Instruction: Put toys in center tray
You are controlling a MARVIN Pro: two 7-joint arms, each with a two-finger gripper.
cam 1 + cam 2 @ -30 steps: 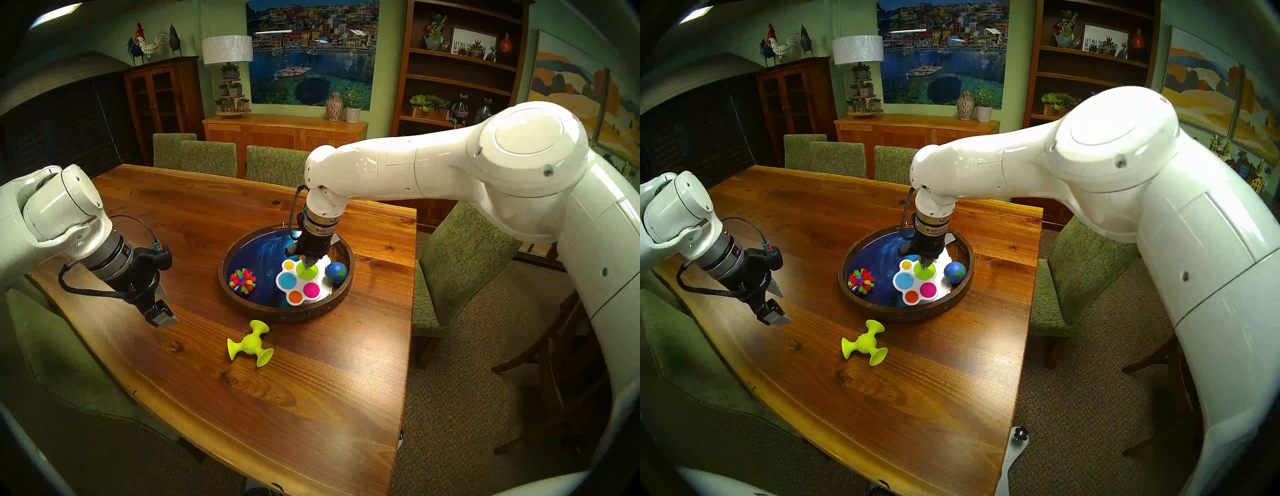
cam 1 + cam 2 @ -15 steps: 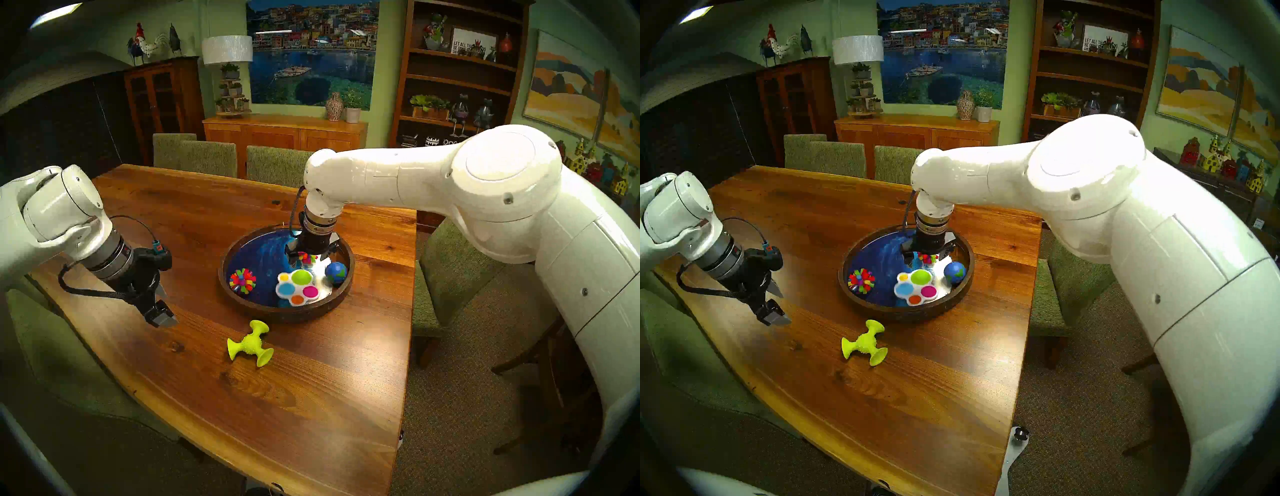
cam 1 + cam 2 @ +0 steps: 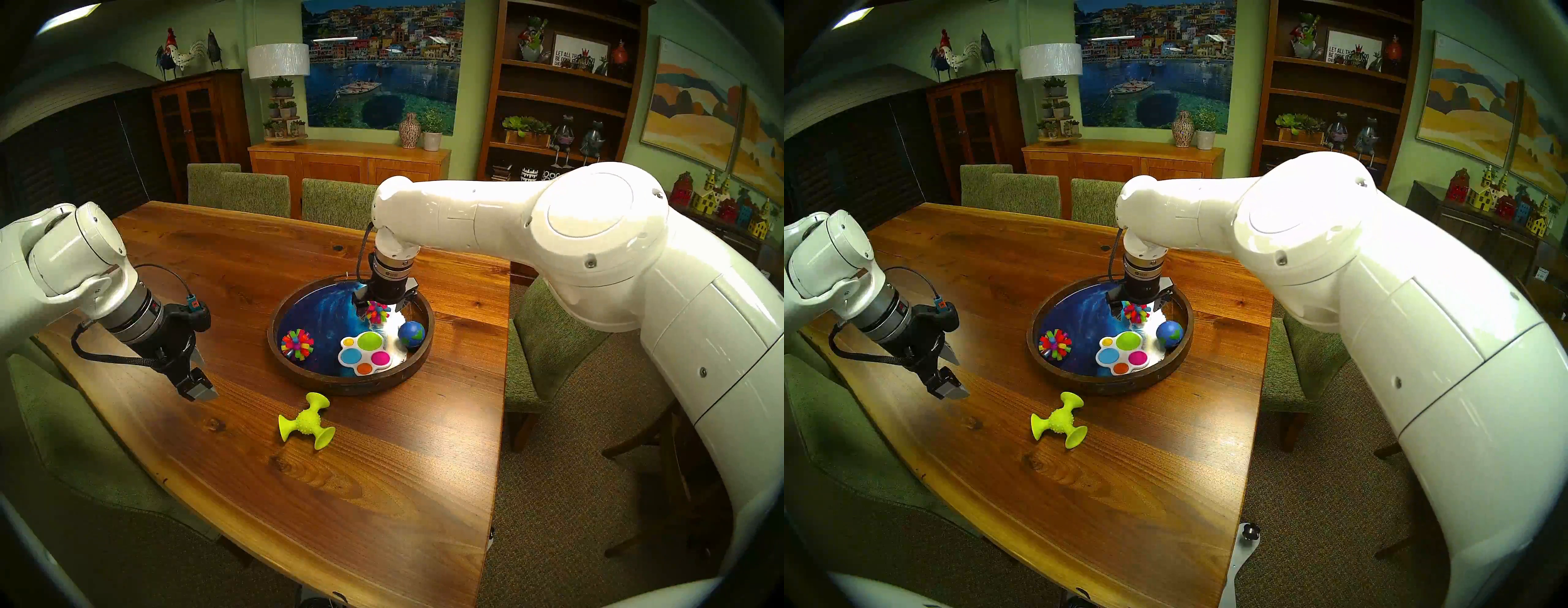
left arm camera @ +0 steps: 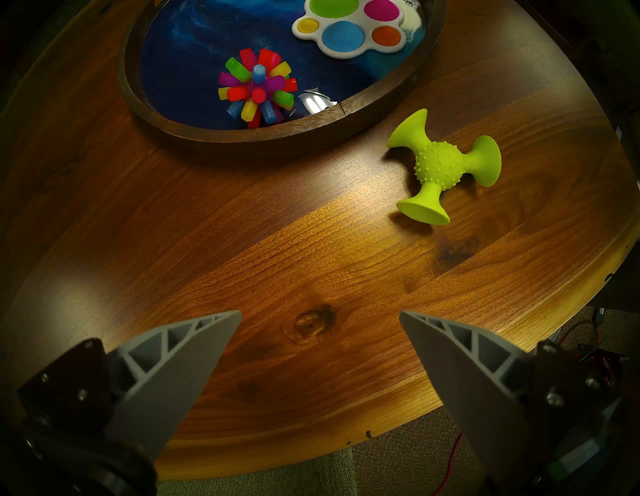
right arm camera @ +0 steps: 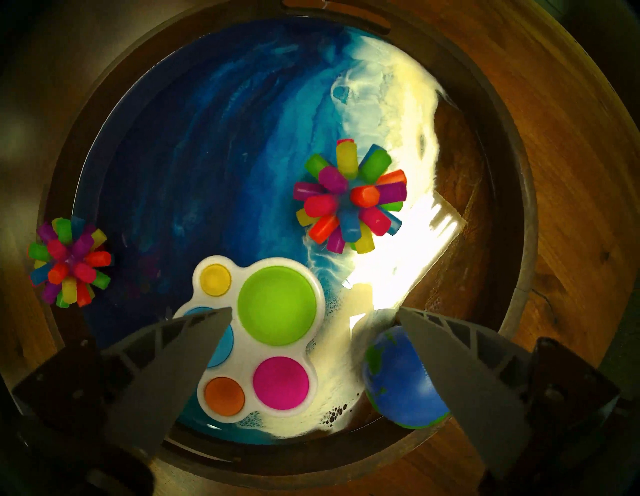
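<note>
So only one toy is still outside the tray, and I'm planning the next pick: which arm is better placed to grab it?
Left. The left gripper hangs open near the lime-green suction toy; the right gripper is over the tray.

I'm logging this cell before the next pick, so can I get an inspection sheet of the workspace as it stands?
Surface: wooden table, bare apart from the items below.
Job's things: round dark-rimmed tray with blue-and-white wave base holds a white lobed board with coloured dimples, a blue-green globe ball and two spiky multicolour balls; the lime-green three-armed suction-cup piece lies on the table outside the tray.
Clutter: nothing seen.
Grippers: left gripper open, empty, over bare table; right gripper open, empty, above the tray.
Cables: black cable looped at the left wrist.
Surroundings: green upholstered chairs, wooden sideboard, bookshelf.
</note>
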